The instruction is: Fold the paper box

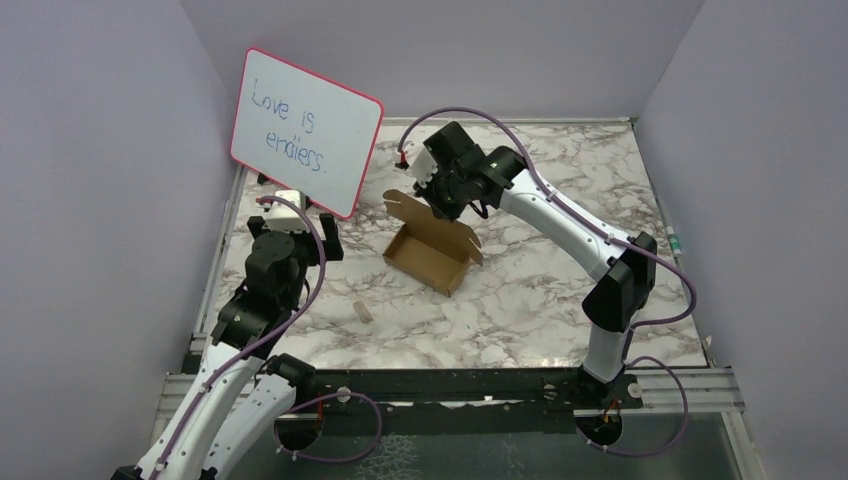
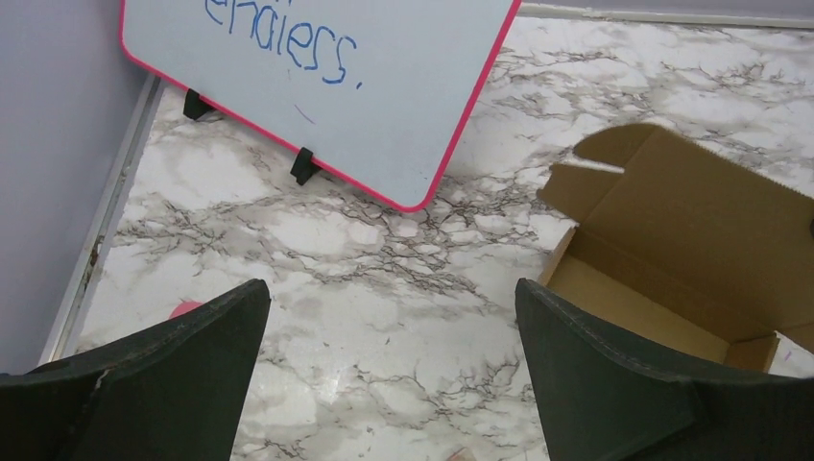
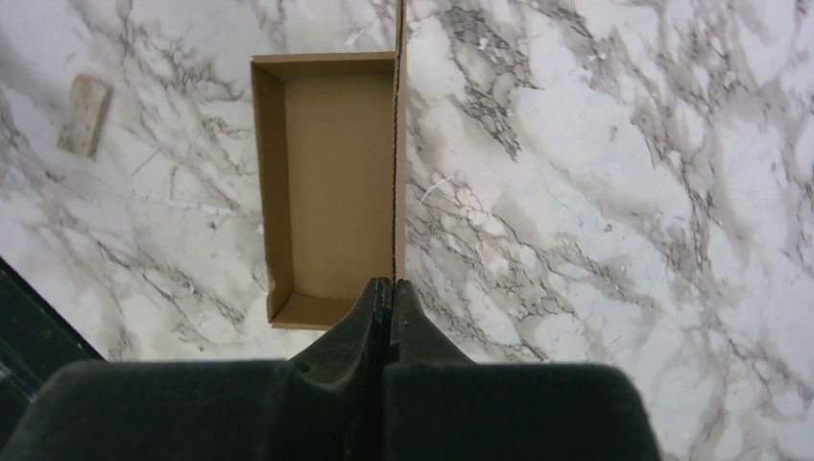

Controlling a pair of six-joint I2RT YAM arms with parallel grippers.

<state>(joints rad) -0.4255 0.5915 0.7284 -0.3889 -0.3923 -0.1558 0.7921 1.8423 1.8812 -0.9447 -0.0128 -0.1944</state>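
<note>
Pinching the paper box (image 3: 336,182) lid edge: right end effector (image 3: 392,284).

Brown paper box (image 1: 432,252), grey-veined white table (image 1: 560,290) (pink-framed whiteboard (image 1: 305,130))

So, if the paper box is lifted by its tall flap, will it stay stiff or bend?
Probably light: the paper box is empty, thin cardboard. The flap likely bends at its fold, since the right gripper pinches only its edge.

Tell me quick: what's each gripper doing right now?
Left gripper: open, holding nothing.
Right gripper: closed on the upright flap of the box.
</note>
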